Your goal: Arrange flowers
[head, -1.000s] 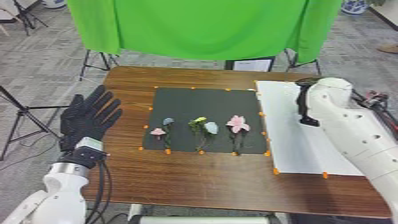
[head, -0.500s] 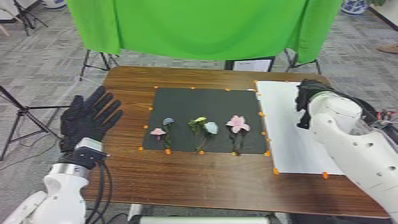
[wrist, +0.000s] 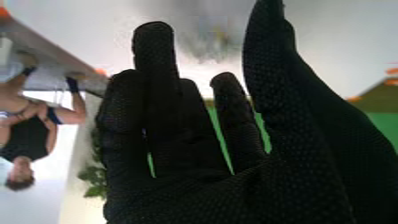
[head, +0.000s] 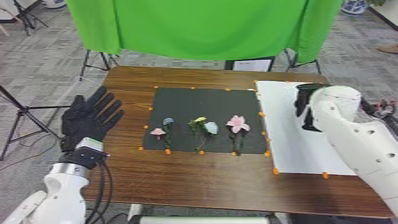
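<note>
Head view: five flowers [head: 237,124]

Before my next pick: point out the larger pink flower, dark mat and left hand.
Larger pink flower [head: 237,123]: head view, on its petals.
Dark mat [head: 209,100]: head view, bare far part.
Left hand [head: 83,124]: head view, its middle.

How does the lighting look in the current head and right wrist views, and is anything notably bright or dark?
Head view: lighting looks fairly even, with the white panel bright beside the dark mat; right wrist view: the right hand looks backlit, nearly black against a pale background, with faint highlights on its glove.
</note>
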